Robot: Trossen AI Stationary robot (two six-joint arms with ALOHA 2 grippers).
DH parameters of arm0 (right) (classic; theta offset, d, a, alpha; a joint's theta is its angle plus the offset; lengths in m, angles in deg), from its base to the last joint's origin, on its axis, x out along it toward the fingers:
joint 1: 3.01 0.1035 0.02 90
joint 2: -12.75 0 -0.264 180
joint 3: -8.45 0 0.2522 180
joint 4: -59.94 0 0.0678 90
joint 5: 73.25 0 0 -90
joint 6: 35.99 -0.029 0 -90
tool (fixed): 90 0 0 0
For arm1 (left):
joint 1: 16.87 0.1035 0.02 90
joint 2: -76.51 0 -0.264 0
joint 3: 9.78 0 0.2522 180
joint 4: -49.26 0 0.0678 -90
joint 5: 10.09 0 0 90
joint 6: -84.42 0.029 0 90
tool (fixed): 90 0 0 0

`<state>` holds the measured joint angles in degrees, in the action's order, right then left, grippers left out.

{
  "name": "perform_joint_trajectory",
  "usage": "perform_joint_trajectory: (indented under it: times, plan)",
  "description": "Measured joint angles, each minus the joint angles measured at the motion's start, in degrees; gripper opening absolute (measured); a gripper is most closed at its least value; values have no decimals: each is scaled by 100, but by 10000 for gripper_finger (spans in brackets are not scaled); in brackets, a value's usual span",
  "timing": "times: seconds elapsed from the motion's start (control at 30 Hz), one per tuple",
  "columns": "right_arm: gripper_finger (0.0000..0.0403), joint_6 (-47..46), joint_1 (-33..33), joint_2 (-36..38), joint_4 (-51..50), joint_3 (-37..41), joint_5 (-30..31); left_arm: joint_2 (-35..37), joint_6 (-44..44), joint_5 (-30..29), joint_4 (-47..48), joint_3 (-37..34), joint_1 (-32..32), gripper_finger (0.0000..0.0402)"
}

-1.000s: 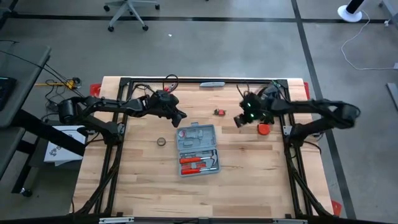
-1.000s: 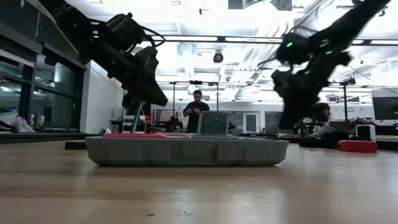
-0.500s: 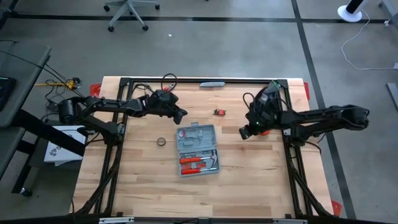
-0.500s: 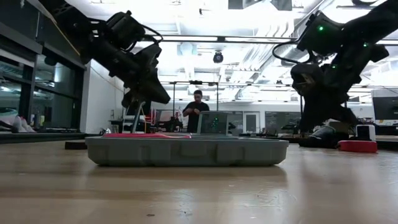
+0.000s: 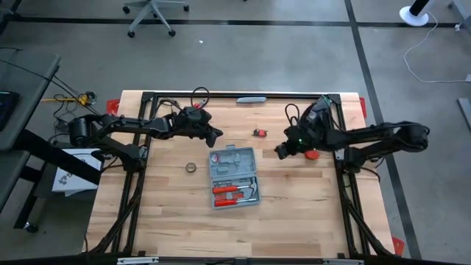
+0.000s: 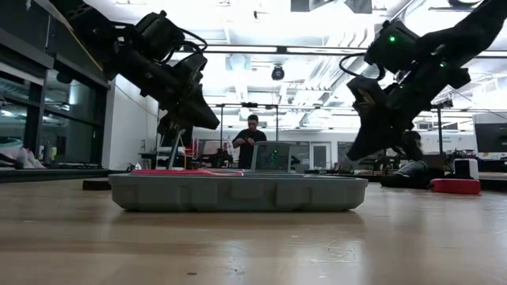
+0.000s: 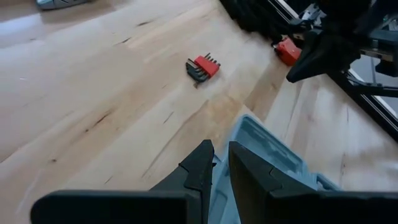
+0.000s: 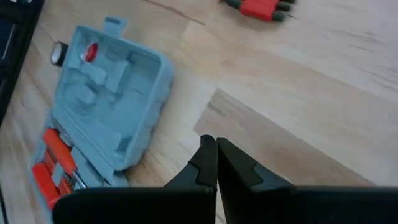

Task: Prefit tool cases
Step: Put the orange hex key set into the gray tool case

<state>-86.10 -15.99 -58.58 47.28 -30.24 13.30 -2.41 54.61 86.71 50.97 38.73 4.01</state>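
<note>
Right now you are looking at the tool case [image 5: 234,177] lying open and flat near the middle of the table [image 5: 169,221], with red-handled tools [image 5: 225,193] sitting in the half nearer the front edge and the other half showing moulded slots, bare but for a small round red item. Your left gripper [image 5: 215,138] is hovering just beyond the case's far left corner, above the wood; its fingers [image 7: 200,167] are standing slightly apart with a narrow gap and nothing between them. Your right gripper [image 5: 280,152] is hanging off the case's right side, near but apart from it, its fingers [image 8: 205,160] pressed together and gripping nothing. A small red bit holder [image 5: 259,132] is lying on the table between the two grippers, toward the far edge. A small dark ring [image 5: 191,168] is resting just left of the case, and a red object [image 5: 312,154] is sitting beside the right arm.
</note>
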Motion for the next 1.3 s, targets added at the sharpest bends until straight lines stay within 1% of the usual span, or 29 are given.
perform_joint_trajectory:
  times: [0.17,0.43,0.57,0.67,0.77,0.83,0.93,1.0,1.2,1.3]
  plan:
    - [0,683,-122,-378,-295,-563,-327,-2,177,-3,-7,0,0,46]
    - [0,2675,-634,-1399,-1304,-2040,-366,-4,491,-43,10,0,9,46]
    - [0,3866,-896,-1912,-2016,-2840,-363,-4,501,-97,17,0,9,46]
    - [0,4953,-1040,-2216,-2550,-3315,-359,-4,501,-97,39,0,9,46]
    - [3,6114,-1132,-2425,-2784,-3536,-382,-4,555,-101,89,0,9,46]
    - [12,6601,-1204,-2499,-2776,-3581,-537,-4,636,-102,132,0,7,46]
    - [33,6985,-1338,-2577,-2721,-3575,-878,-7,646,-102,263,0,7,46]
    - [53,7026,-1428,-2631,-2750,-3573,-967,-7,649,-101,321,0,4,46]
    - [116,7158,-1567,-2737,-2696,-3570,-992,-7,813,-100,434,0,4,46]
    - [141,7106,-1567,-2737,-2616,-3568,-994,-7,917,-100,457,0,5,46]
